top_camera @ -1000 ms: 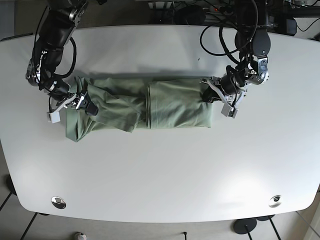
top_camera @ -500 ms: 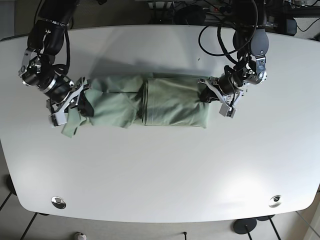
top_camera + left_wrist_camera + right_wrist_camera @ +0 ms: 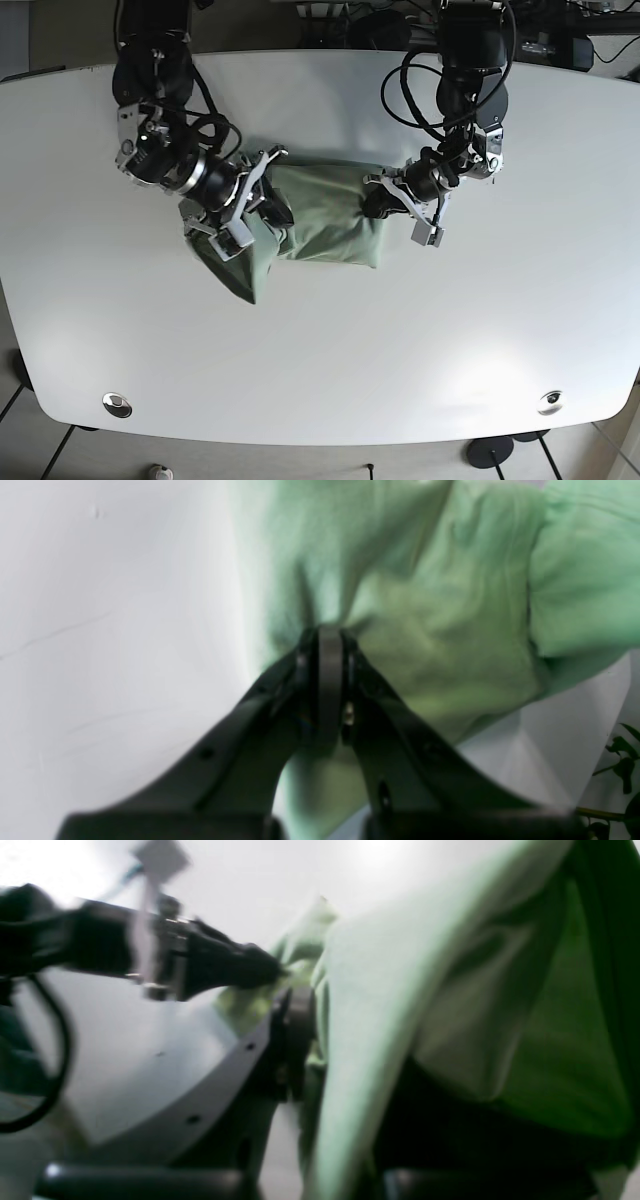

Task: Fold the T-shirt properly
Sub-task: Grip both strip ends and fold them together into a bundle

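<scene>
Green cotton T-shirt (image 3: 325, 225), centre of the base frame, lying on a white table (image 3: 320, 350). Bare tabletop in the lower half; two round fittings near the bottom corners. Garment gathered into a short, thick bundle, one flap hanging at lower left. Right gripper (image 3: 255, 205), left of centre, jaws together on the garment's left end. Left gripper (image 3: 385, 200), right of centre, jaws pinched together on the cloth's right edge. Progress, by judgement: lengthwise fold made, crosswise fold under way; flattening and squaring remain.
</scene>
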### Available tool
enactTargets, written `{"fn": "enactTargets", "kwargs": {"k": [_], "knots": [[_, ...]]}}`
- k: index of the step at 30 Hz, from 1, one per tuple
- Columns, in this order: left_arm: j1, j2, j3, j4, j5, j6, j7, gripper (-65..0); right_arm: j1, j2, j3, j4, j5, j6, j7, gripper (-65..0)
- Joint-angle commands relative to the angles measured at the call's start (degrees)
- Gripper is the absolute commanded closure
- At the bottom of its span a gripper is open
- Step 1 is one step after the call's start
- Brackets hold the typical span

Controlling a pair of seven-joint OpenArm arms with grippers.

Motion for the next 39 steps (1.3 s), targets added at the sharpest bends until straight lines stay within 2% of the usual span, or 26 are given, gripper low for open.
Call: {"fn": "enactTargets", "kwargs": {"k": [1,4,7,15,18,22,24,26,27,28,29,31,33,37,39], "knots": [[0.36,-0.13,0.18,0.01,2.55,0.75,3.03,0.0,1.58,-3.02,-0.89,0.17,-4.02,0.44,1.65,-2.2],[0.36,-0.13,0.18,0.01,2.55,0.75,3.03,0.0,3.87,-5.74,-4.06,-3.34,-8.94,0.44,1.74,-2.2],[0.36,-0.13,0.18,0.01,2.55,0.75,3.03,0.0,5.71,-7.24,-5.9,-8.62,-9.21,-0.18,4.55,-2.2],[0.27,-0.13,0.18,0.01,2.55,0.75,3.03,0.0,9.85,-9.44,-6.52,-24.88,-9.21,-0.18,14.22,-2.2],[0.27,-0.13,0.18,0.01,2.55,0.75,3.03,0.0,11.25,-11.19,-6.61,-26.99,-9.38,-0.26,14.58,-2.4],[0.18,-0.31,0.18,0.01,2.55,0.75,3.03,0.0,12.66,-11.46,-6.61,-30.42,-9.38,-0.26,14.58,-2.7],[0.09,-0.31,0.18,0.01,2.55,0.75,3.03,0.0,12.48,-11.55,-6.61,-30.68,-9.38,-0.26,14.58,-9.4],[0.09,-0.48,0.18,0.01,2.55,0.75,3.03,0.0,12.31,-11.55,-8.01,-30.33,-9.38,-0.26,14.58,-22.8],[0.01,-0.57,0.0,0.01,2.55,0.75,3.03,0.0,12.31,-11.37,-9.77,-30.24,-9.03,-0.26,14.58,-34.4],[-0.17,-0.57,0.0,0.01,2.55,0.75,3.03,0.0,12.31,-11.19,-10.92,-30.07,-8.86,-0.26,14.4,-41.5],[-0.61,-0.57,-0.09,0.1,2.55,0.75,3.03,0.0,12.22,-11.19,-11.53,-28.75,-8.77,-0.26,14.31,-47.6],[-0.87,-0.57,-0.18,1.59,2.46,0.75,3.21,0.0,9.41,-11.11,-11.79,-22.33,-8.77,-0.26,14.31,-55.5],[-0.7,-0.66,-0.26,5.37,2.46,0.66,3.21,0.0,8.18,-11.02,-11.71,-16.27,-8.86,-0.26,14.31,-56.3],[2.56,-3.82,-0.35,13.81,2.46,0.66,3.3,0.0,7.03,-9.52,-11.71,-11.87,-8.77,-0.18,14.22,-56.3],[4.58,-5.84,-0.79,17.68,2.46,0.66,3.3,0.0,6.51,-7.59,-11.79,-11.61,-8.68,0.0,14.22,-56.3]]}}
